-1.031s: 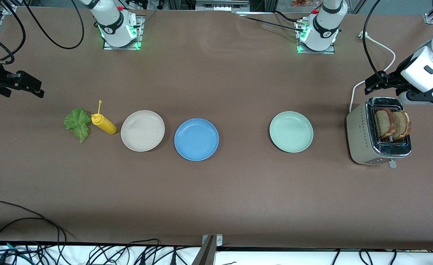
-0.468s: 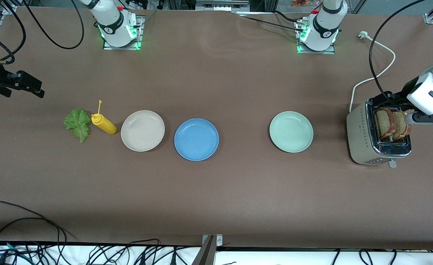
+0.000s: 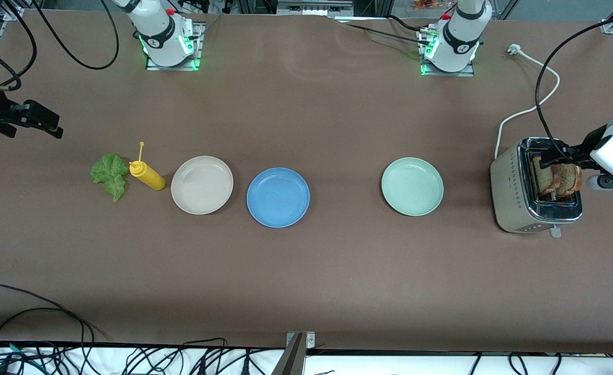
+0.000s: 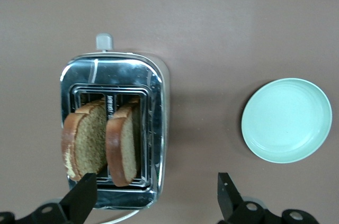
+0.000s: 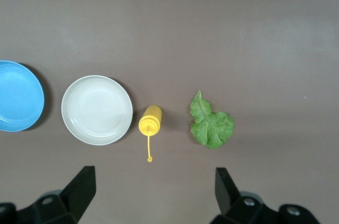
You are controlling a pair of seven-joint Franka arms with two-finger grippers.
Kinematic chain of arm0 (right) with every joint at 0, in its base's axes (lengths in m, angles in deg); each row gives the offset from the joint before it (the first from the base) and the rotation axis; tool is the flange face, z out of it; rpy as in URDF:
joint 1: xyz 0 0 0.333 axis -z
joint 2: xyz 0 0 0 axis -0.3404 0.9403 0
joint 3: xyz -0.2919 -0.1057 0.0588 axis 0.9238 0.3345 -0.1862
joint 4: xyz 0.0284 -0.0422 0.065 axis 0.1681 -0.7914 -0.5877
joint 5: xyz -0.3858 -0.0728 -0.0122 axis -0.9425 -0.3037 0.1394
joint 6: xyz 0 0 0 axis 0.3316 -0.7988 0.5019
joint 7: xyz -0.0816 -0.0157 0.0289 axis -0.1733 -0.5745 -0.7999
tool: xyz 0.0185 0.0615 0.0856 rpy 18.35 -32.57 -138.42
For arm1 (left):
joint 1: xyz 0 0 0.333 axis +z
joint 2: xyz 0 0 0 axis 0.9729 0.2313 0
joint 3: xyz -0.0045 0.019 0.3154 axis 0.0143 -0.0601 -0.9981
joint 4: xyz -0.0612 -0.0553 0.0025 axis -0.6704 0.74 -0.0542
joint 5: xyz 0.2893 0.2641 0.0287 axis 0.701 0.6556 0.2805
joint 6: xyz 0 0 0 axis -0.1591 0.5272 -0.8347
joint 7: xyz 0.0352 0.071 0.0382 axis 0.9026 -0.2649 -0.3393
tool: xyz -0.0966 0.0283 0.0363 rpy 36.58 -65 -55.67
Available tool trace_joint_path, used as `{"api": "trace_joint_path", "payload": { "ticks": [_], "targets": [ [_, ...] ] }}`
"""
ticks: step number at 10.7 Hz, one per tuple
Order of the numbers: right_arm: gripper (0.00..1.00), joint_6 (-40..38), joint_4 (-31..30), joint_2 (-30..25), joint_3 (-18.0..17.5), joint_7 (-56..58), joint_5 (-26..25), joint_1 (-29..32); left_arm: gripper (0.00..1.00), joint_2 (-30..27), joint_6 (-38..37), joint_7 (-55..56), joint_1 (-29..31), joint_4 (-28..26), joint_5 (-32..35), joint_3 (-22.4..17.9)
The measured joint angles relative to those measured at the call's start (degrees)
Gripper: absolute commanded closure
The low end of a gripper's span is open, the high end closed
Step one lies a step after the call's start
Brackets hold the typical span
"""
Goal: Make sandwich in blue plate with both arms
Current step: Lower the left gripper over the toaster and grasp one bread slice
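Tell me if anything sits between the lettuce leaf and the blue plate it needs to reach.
Yes. The yellow squeeze bottle lies right beside the lettuce leaf, and the beige plate sits between that bottle and the blue plate. All are low, so a lifted leaf should pass over them.

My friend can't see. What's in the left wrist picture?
Two brown bread slices stand upright in a shiny toaster, with the open left gripper above them. A pale green plate sits beside the toaster on the brown table.
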Motion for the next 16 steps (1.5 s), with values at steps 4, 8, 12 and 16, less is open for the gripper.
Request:
{"api": "trace_joint_path", "payload": {
  "ticks": [4,8,12,16],
  "targets": [
    [0.0,0.0,0.0,0.0,0.0,0.0,0.0,-0.02,0.0,2.74,2.22,-1.8,0.09,-0.15,0.02,-2.85],
    [0.0,0.0,0.0,0.0,0.0,0.0,0.0,-0.03,0.0,5.75,5.29,-4.01,0.13,-0.39,0.03,-5.0],
    [0.0,0.0,0.0,0.0,0.0,0.0,0.0,-0.03,0.0,6.89,5.48,-4.52,0.16,-0.85,0.03,-5.67],
    [0.0,0.0,0.0,0.0,0.0,0.0,0.0,-0.03,0.02,7.05,5.48,-4.53,0.16,-2.32,0.03,-5.7]
  ]
}}
